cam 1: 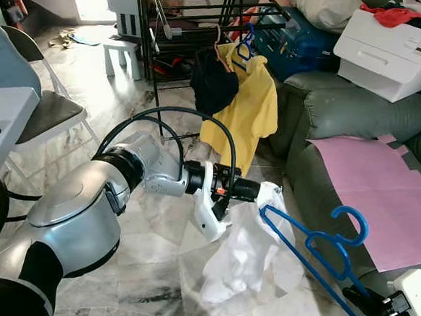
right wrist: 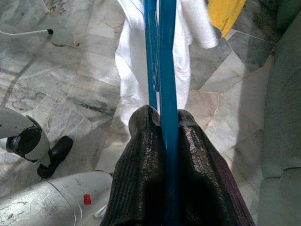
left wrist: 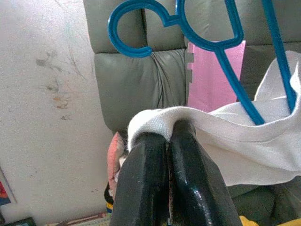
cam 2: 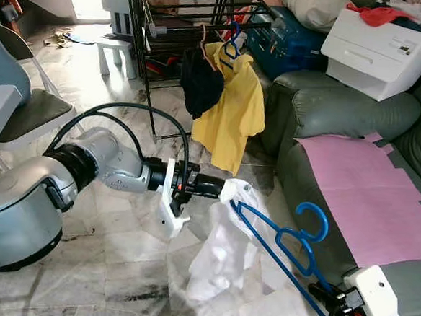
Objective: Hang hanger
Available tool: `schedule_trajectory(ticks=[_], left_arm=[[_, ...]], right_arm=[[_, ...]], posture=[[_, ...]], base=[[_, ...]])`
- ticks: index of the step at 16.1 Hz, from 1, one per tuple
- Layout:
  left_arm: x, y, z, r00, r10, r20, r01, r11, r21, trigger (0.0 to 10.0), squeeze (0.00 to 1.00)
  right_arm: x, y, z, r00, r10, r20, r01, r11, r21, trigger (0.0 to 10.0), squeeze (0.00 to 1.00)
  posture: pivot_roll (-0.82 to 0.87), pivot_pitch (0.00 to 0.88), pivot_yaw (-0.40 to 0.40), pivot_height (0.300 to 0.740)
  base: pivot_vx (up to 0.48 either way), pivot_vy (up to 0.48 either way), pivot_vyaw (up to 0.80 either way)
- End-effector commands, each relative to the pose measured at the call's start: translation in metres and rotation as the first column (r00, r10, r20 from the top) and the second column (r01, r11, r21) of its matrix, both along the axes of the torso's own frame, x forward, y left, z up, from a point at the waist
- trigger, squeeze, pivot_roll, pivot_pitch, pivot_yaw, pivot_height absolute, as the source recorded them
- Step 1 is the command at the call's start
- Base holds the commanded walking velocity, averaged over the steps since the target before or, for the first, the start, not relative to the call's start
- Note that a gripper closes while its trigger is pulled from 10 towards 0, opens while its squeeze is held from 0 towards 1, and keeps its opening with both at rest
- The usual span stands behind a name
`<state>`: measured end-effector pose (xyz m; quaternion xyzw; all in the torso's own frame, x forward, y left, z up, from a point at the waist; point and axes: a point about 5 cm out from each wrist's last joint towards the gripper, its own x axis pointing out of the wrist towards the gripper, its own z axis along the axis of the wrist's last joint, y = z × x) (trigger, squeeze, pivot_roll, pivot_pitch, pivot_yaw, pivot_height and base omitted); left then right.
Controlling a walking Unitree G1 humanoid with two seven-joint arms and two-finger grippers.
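Observation:
A blue plastic hanger (right wrist: 167,70) slants up from my right gripper (right wrist: 164,115), which is shut on its near shoulder near the sofa front. The hanger's hook (cam 2: 327,222) points upward. A white garment (cam 1: 243,254) drapes over the hanger's far shoulder and hangs toward the floor. My left gripper (left wrist: 169,134) is shut on the top edge of that garment, beside the hanger's end. Behind them stands a black drying rack (cam 1: 206,13), where a yellow shirt (cam 1: 246,110) and a dark garment (cam 1: 212,82) hang on hangers.
A grey-green sofa (cam 1: 358,110) fills the right side, with a pink sheet (cam 1: 367,191) on its seat and a white box (cam 1: 391,55) on its arm. A chair (cam 1: 47,110) stands at the left and a small white stool (cam 1: 120,50) farther back. The floor is marble tile.

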<state>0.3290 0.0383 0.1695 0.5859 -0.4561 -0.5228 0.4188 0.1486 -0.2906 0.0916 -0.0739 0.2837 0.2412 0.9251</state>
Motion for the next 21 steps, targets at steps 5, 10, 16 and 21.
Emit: schedule_trajectory(ticks=[5, 10, 16, 21], left_arm=[[0.002, -0.002, 0.013, 1.000, -0.012, 0.019, 0.013, 0.999, -0.047, 10.0, 0.00], [0.002, -0.002, 0.013, 1.000, -0.012, 0.019, 0.013, 0.999, -0.047, 10.0, 0.00], [-0.003, -0.010, -0.018, 0.913, 0.202, -0.354, -0.293, 0.929, -0.227, 10.0, 0.00], [0.010, -0.006, -0.002, 0.893, 0.258, -0.369, -0.372, 0.885, -0.280, 10.0, 0.00]], right_arm=[[0.001, -0.004, 0.002, 1.000, -0.023, 0.004, 0.023, 1.000, -0.012, 10.0, 0.00], [0.001, -0.004, 0.002, 1.000, -0.023, 0.004, 0.023, 1.000, -0.012, 10.0, 0.00], [0.030, 0.024, -0.019, 0.935, -0.356, -0.001, 0.350, 0.918, 0.186, 10.0, 0.00], [0.007, 0.004, -0.043, 0.905, -0.401, -0.141, 0.417, 0.901, 0.114, 10.0, 0.00]], posture=[[-0.04, 0.000, 0.025, 0.740], [-0.04, 0.000, 0.025, 0.740], [-0.06, 0.000, -0.002, 0.740], [-0.07, 0.000, -0.015, 0.740]], base=[[0.000, 0.000, 0.00], [0.000, 0.000, 0.00], [0.000, 0.000, 0.00], [0.000, 0.000, 0.00]])
